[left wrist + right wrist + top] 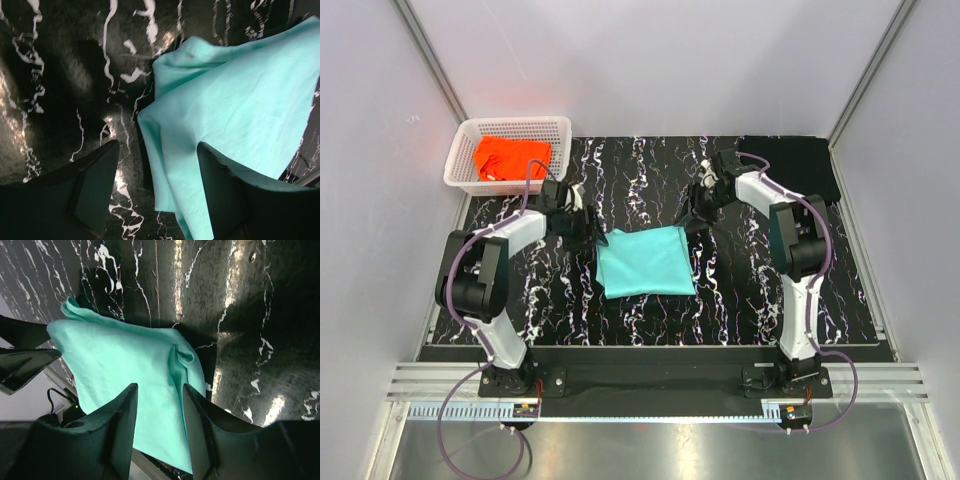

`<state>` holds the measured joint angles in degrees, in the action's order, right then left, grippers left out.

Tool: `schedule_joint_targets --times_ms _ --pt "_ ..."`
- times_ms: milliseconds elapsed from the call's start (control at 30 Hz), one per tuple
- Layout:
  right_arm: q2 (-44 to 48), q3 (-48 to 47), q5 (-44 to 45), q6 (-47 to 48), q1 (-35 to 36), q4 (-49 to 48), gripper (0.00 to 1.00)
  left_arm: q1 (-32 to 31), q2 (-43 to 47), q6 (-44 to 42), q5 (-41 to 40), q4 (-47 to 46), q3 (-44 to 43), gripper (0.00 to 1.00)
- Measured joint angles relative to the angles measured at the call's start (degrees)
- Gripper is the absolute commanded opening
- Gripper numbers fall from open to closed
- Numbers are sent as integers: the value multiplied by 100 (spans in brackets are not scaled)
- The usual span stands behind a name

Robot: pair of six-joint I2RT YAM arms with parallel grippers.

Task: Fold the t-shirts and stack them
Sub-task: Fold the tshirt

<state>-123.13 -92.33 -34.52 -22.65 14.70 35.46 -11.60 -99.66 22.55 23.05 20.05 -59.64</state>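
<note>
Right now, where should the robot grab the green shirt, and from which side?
Probably by its two far corners, coming down from above at the far edge. The mint-teal t-shirt lies folded flat on the table, so its middle gives nothing to pinch, but the layers bunch up at those corners. The left gripper and right gripper each hover open over one corner.

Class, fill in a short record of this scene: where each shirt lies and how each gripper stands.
mint-teal shirt: folded, flat at centre of table
orange shirt: bunched in white basket, far left corner
black shirt: flat, far right corner
left gripper: open, at teal shirt's far left corner
right gripper: open, at its far right corner
</note>
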Motion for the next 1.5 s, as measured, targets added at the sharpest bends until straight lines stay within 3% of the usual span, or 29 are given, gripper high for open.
schedule_joint_targets --times_ms 233,300,500,767,1133,1233,1267,1500 --pt "-437 -352 24 39 92 153 50 11 -70 -9 98 -131 -245 72" --pt "-520 -402 44 48 96 177 50 20 -133 -4 151 -153 -269 68" --pt "-715 -557 28 66 109 258 44 31 -439 109 396 -216 -315 42" --pt "-737 -713 -7 68 216 297 42 33 -463 284 654 -341 -363 38" --pt "-778 -745 -52 33 229 319 22 33 -466 437 787 -424 -367 10" --pt "-699 -592 -42 0 229 328 10 33 -455 455 813 -431 -367 7" --pt "-651 -531 -42 -4 229 332 0 33 -444 466 824 -431 -367 7" --pt "-212 -374 98 -44 229 334 0 33 -363 496 855 -433 -367 3"
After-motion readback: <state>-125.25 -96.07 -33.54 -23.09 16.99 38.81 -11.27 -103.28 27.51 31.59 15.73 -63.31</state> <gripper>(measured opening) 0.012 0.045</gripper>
